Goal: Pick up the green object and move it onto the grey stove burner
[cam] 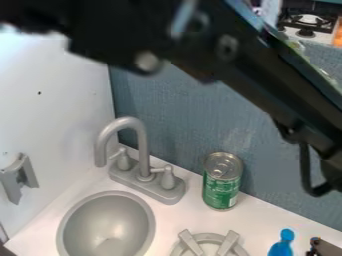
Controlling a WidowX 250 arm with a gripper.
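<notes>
With the gripper's state impossible to tell, the black arm (260, 75) is slanting from eleven to three o'clock, while a blue object (283, 243) is showing near five o'clock, a green can (221, 191) is standing upright inward of it, and a gray sink (107, 225) is sitting at seven.

A black robot arm (264, 82) crosses the top of the camera view, slanting down from the upper left to the right edge, its upper left end broad and bulky. Round bolt heads (227, 47) dot its side (one of them pale and metallic), and a glossy strip catches light along its upper edge. Near the right edge, a thick black cable (306, 167) hangs from its underside in a loop, curving back up toward the arm.
</notes>
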